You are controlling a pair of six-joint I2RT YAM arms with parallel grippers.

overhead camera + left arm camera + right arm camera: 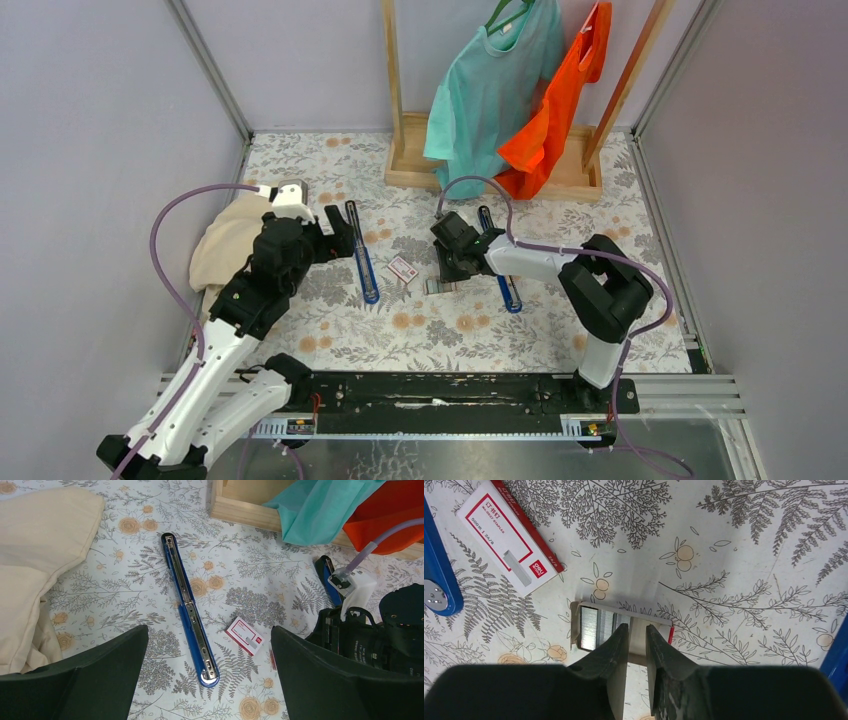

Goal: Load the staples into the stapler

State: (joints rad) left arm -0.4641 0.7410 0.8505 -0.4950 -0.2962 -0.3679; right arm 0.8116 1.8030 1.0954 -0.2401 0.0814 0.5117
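Silvery staples (594,628) lie in an open cardboard tray (624,612) on the floral table; the tray also shows in the top view (440,286). My right gripper (637,626) hovers just over the tray's right part, its fingers a narrow gap apart with nothing between them; in the top view the gripper (447,262) is above the tray. A blue stapler (190,615) lies opened flat, metal channel up, left of centre (360,255). My left gripper (210,630) is wide open high up beside its far end. A second blue stapler (503,268) lies right of the tray.
A red-and-white staple box (402,268) lies between the staplers, also in the left wrist view (244,636) and the right wrist view (506,532). A cream cloth (225,245) lies far left. A wooden rack (415,160) with a teal shirt (495,85) and an orange shirt (560,110) stands behind.
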